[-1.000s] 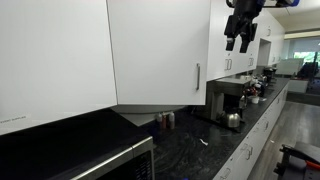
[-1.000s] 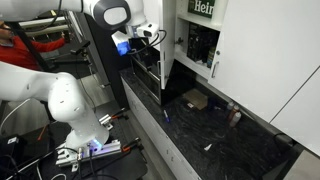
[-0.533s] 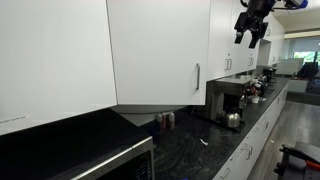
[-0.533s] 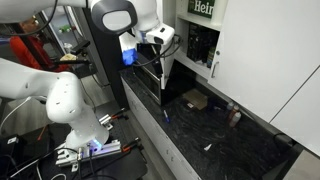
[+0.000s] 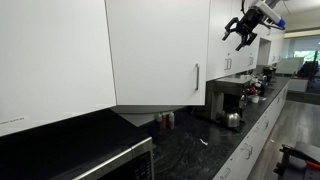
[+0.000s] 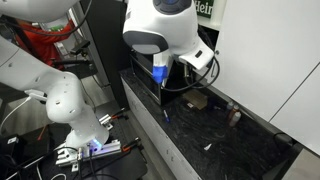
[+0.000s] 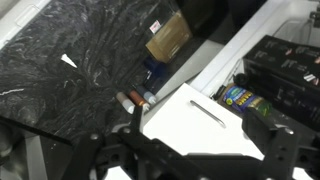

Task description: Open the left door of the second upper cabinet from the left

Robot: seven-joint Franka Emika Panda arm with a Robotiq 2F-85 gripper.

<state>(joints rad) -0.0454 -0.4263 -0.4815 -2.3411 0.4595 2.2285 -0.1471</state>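
A long dark speckled countertop is seen in an exterior view, running below the silver handle and away toward a bright far end of the room. A row of glossy white wall cabinets is hung above it. A coffee machine is placed on the counter just beyond and below the handle, with a metal kettle in front of it. A microwave is set well below the handle on the near side. Three small bottles are stood under the handle, back against the wall.

The left door is shown as a broad white panel, the handle being fixed upright near its lower corner. In the wrist view the door is seen swung clear of the second upper cabinet, and packed boxes are exposed on the shelf just beyond the handle.

The gripper is held above and beyond the handle, well apart from it and touching nothing. Its fingers are spread wide and nothing is held between them. In an exterior view, part of the cabinet is hidden by the white arm.
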